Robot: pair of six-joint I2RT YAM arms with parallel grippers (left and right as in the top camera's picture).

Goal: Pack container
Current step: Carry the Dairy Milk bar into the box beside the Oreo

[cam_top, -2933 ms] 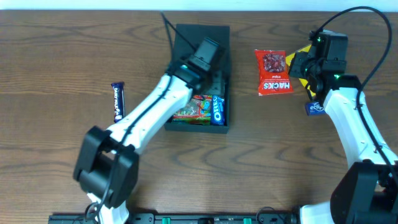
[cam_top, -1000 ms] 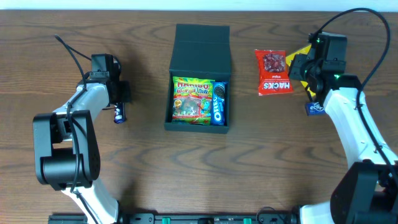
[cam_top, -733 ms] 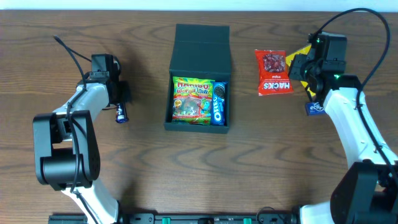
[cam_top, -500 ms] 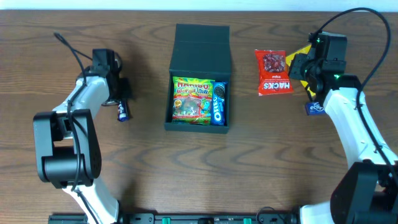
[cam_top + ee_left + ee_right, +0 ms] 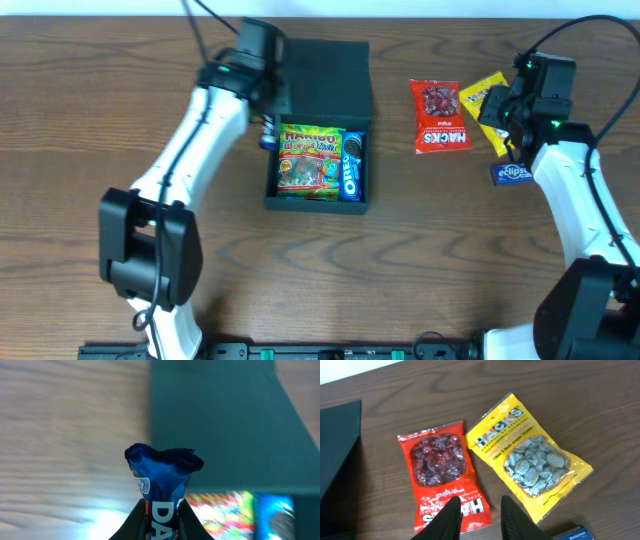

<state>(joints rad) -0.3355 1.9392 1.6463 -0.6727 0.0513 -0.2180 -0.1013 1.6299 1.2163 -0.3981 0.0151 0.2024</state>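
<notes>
The container [image 5: 318,203] is a dark teal box standing open mid-table, its flap lid [image 5: 322,78] laid back. A Haribo bag [image 5: 309,162] and an Oreo roll [image 5: 350,172] lie inside. My left gripper [image 5: 265,112] hangs at the box's left wall, shut on a blue Dairy Milk bar [image 5: 267,135]. In the left wrist view the bar [image 5: 162,480] stands pinched between my fingers [image 5: 137,520], with the lid [image 5: 220,425] behind it. My right gripper [image 5: 480,517] is open and holds nothing, above the gap between a red Hacks bag [image 5: 442,475] and a yellow Hacks bag [image 5: 530,455].
A blue Eclipse pack [image 5: 512,172] lies right of the red Hacks bag [image 5: 440,116] and below the yellow Hacks bag [image 5: 483,98]. The wooden table [image 5: 90,120] runs to a pale wall strip at the back edge.
My left arm has lifted the Dairy Milk bar off the table's left side and swung it right, to the container's left wall. The right gripper has shifted slightly right, uncovering the yellow bag.
</notes>
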